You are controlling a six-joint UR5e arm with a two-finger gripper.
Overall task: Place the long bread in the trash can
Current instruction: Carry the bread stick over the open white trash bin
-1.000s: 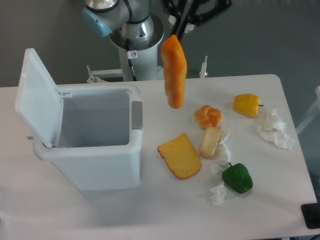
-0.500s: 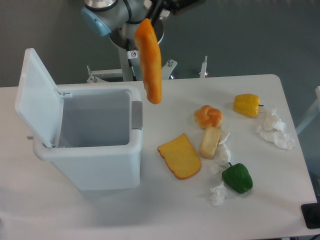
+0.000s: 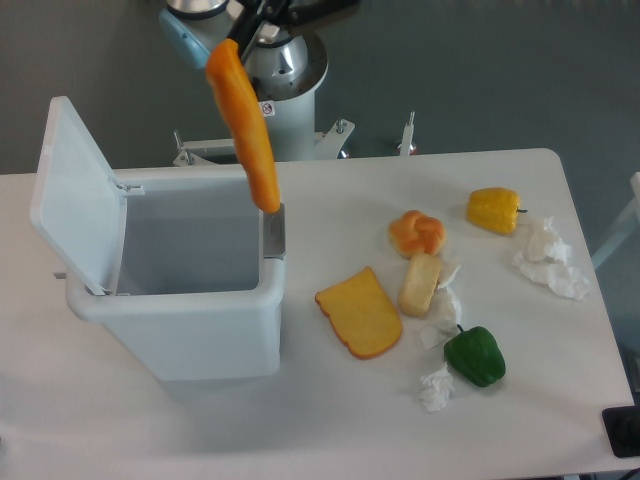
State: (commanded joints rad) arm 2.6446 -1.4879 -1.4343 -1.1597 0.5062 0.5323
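Two jaws grip the long bread (image 3: 244, 125) above the trash can (image 3: 180, 300).

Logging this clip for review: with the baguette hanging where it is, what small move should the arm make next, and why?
Probably a short further shift toward the bin's middle before release. The long bread hangs nearly upright from the gripper, its lower tip over the latch-side rim of the trash can, not clearly over the opening. The lid is flipped open, so nothing blocks the drop.

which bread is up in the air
The long bread, hanging over the trash can rim. The toast slice and knotted bun lie on the table.
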